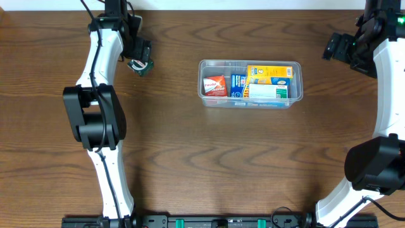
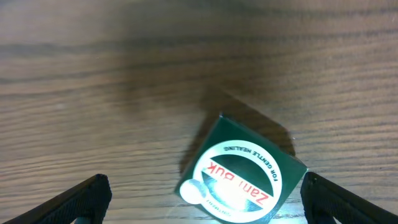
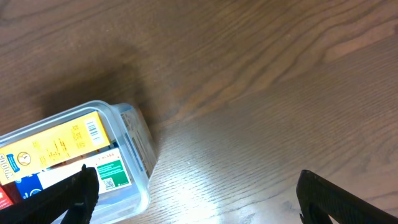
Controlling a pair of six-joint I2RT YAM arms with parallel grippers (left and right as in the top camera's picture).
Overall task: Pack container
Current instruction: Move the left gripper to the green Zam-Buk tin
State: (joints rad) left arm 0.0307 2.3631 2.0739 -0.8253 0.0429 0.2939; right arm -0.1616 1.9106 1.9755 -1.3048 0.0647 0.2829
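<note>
The clear plastic container (image 1: 297, 90) sits on the wooden table right of centre and holds a red box (image 1: 215, 85), a blue box (image 1: 238, 84), a yellow box (image 1: 269, 72) and a white-and-green box (image 1: 263, 92). Its corner shows in the right wrist view (image 3: 138, 163). A small green Zam-Buk box (image 2: 242, 174) lies on the table at the far left (image 1: 143, 67). My left gripper (image 2: 205, 202) is open, its fingers above the green box without touching it. My right gripper (image 3: 196, 196) is open and empty, over bare table to the right of the container.
The two arm bases stand at the front left (image 1: 95, 114) and front right (image 1: 373, 164). The table's far edge runs along the top of the overhead view.
</note>
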